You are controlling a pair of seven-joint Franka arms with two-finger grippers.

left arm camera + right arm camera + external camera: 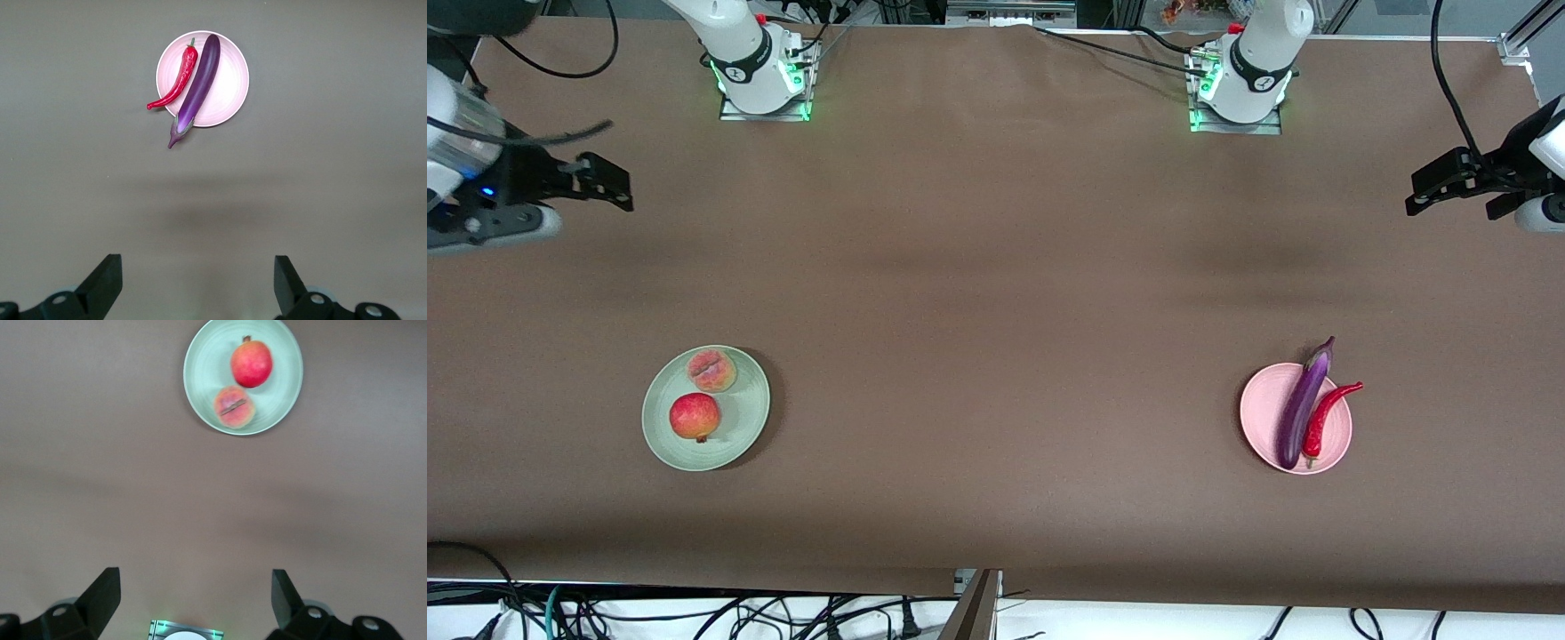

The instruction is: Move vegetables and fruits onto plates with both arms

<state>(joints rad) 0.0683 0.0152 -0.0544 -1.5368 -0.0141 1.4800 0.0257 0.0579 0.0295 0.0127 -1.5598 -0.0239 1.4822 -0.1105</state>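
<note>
The mint green plate [743,418] holds the round red apple-like fruit [695,416] and the peach [711,371]; both show in the right wrist view, apple [251,363], peach [234,407], plate [200,373]. The pink plate [1258,413] holds the purple eggplant [1304,402] and the red chili pepper [1325,418], seen too in the left wrist view: plate [233,80], eggplant [199,83], chili [179,80]. My right gripper [609,185] is open and empty, high at the right arm's end. My left gripper [1427,191] is open and empty, high at the left arm's end.
The brown table [996,293] spreads between the two plates. The arm bases [760,76] [1245,84] stand at the table's edge farthest from the front camera. Cables [694,613] hang below the table's near edge.
</note>
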